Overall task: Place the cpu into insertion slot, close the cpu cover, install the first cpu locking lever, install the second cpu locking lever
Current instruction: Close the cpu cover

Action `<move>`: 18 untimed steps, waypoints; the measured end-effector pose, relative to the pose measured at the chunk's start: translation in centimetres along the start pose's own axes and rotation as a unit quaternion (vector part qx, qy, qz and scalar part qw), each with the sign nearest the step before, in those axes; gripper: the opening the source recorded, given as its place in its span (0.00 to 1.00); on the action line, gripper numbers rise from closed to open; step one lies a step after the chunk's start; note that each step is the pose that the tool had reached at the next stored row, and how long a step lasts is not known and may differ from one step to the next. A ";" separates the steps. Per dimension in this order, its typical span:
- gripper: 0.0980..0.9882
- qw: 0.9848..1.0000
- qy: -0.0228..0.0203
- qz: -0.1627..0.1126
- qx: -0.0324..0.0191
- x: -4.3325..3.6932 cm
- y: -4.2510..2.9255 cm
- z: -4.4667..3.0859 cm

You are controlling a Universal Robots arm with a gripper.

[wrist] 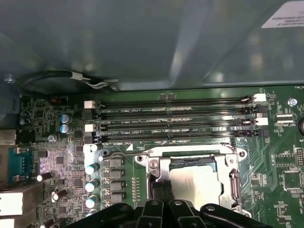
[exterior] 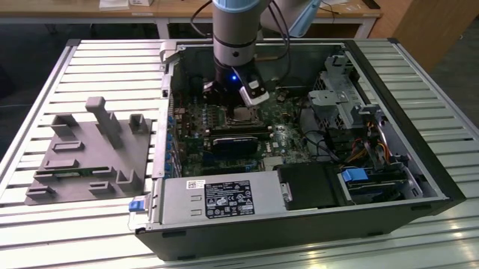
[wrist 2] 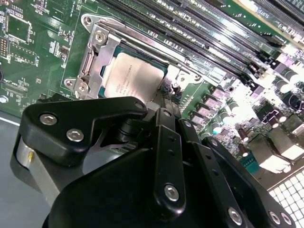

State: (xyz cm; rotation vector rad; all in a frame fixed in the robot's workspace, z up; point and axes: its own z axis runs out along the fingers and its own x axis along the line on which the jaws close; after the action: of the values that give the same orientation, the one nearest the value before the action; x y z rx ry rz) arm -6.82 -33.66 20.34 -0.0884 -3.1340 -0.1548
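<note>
With the hand (wrist: pixel 161 191) clenched on nothing I can see, I note the cpu (wrist: pixel 194 183) seated in the insertion slot (wrist: pixel 192 164) just beyond it, under the lowered cpu cover (wrist: pixel 164 170).

The side of the dull silver-grey square cpu (wrist 2: pixel 135 78) nearest the jaws is hidden from me behind the black jointed gripper (wrist 2: pixel 164 111), and so is that side of the thin silver metal cpu cover (wrist 2: pixel 92 59). I cannot tell what lies directly under the jaws. In both wrist views the picture's edge cuts off the gripper's body.
</note>
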 end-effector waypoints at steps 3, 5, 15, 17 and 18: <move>0.01 1.000 0.000 -0.002 0.000 0.00 -0.02 0.12; 0.01 1.000 0.000 -0.003 0.000 0.00 -0.02 0.19; 0.01 1.000 0.000 -0.005 0.000 -0.23 -0.03 0.43; 0.01 1.000 0.000 -0.005 -0.001 -0.39 -0.02 0.44; 0.01 1.000 0.000 -0.005 -0.001 -0.44 -0.02 0.43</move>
State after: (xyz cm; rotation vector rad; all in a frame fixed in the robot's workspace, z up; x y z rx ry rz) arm -6.38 -33.67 19.90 -0.0731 -3.1339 -0.1565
